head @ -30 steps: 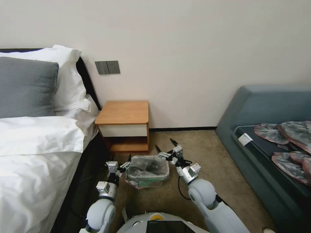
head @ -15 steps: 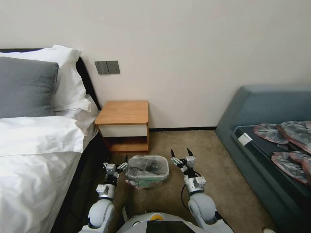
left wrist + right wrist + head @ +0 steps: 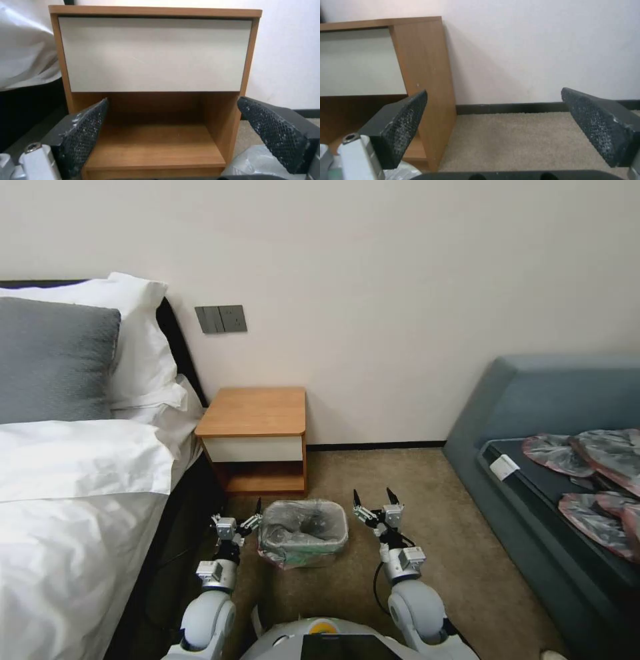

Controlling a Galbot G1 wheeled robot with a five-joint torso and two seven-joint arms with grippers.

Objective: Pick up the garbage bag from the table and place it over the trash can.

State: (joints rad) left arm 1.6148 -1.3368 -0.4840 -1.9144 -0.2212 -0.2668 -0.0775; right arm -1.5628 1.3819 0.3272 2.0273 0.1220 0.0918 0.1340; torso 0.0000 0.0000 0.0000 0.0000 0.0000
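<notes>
Nearest the robot, its 2 arms reach forward and down toward the carpet. The left gripper (image 3: 248, 511) hangs just beside the left wall of the trash can (image 3: 303, 553), with its fingers (image 3: 83, 135) spread wide and nothing between them; in the left wrist view a fold of grey plastic lies by one fingertip, and whether it touches cannot be told. The right gripper (image 3: 373, 497) hangs just to the right of the can, apart from it, its 2 dark fingers (image 3: 600, 125) likewise spread and empty, pointing toward the wall (image 3: 400, 280).

Between the 2 grippers the trash can stands upright on the beige carpet (image 3: 433, 500). The garbage bag (image 3: 303, 523) is already draped over the can: its wrinkled grey film lines the inside and folds over the rolled rim, and a pinkish-red edge hangs down the near side.

Behind the can stands the table (image 3: 257, 413), with orange-brown top, white drawer front (image 3: 155, 55) and open lower shelf (image 3: 156, 145); its top is bare. It sits against the wall and touches the bed (image 3: 73, 500) on the robot's left. On the robot's right, well apart from the can, a blue-grey sofa (image 3: 533, 407) carries several flat grey-pink bags (image 3: 593, 467). A grey switch plate (image 3: 221, 319) is fixed to the wall above the table.
</notes>
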